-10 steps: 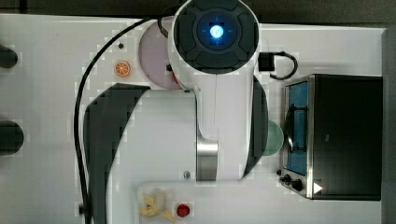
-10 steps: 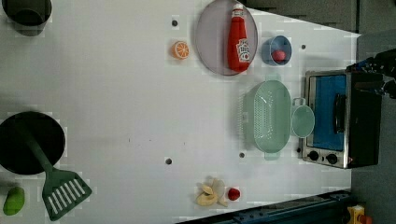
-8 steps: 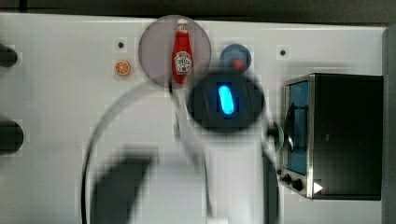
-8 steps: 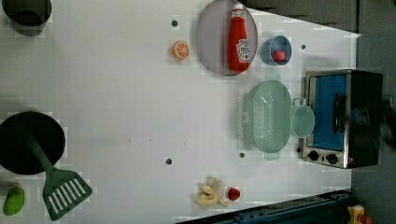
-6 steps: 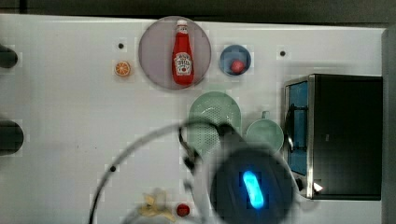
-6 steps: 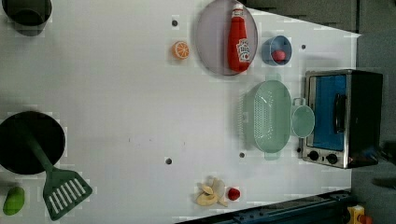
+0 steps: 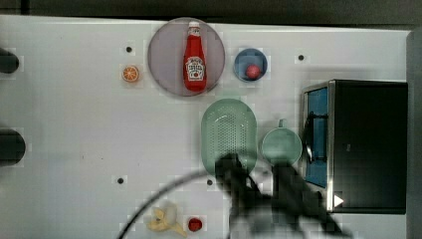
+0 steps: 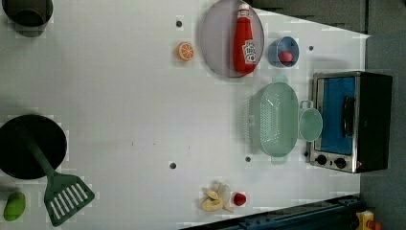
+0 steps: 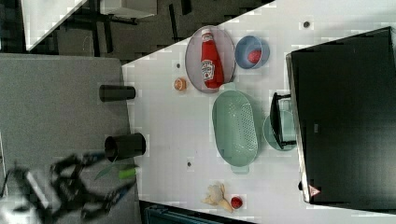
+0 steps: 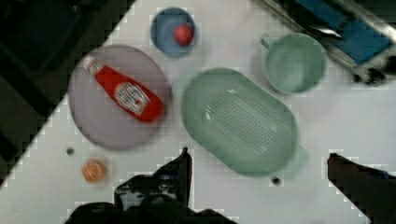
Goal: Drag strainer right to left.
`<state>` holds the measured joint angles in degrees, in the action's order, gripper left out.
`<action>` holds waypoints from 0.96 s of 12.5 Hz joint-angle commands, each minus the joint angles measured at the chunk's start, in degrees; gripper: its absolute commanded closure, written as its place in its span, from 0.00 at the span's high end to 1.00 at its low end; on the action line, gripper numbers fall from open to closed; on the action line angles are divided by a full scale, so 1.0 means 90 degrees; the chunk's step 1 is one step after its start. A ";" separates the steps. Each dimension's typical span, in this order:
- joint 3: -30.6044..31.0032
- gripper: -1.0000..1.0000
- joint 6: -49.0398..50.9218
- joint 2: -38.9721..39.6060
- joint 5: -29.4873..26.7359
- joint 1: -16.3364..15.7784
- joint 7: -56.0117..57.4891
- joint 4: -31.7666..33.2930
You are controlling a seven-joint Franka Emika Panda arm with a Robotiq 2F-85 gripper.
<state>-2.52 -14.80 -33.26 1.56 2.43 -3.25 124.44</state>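
Strainer [image 8: 278, 119]: pale green, oblong, rounded ends, floor dotted with tiny holes.

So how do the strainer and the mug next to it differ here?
The strainer is oblong with rounded ends, while the mug is round. The strainer is clearly the larger of the two. The strainer's bottom is a grid of tiny holes; the mug's inside looks solid. The strainer has small tabs at both ends, the mug a single handle on one side. Both are pale green, stand open side up on the white table, and sit side by side beside the toaster oven.
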 commanded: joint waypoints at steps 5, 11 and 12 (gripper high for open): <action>0.0136 1.00 -0.2571 0.3003 0.0002 -0.0017 -0.3265 0.1434; 0.0175 1.00 -0.4481 0.5088 -0.0004 -0.0061 -0.3902 0.1476; 0.0179 1.00 -0.4716 0.5371 -0.0006 -0.0074 -0.3907 0.1486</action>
<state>-0.33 -57.24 17.14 1.45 1.59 -35.42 137.87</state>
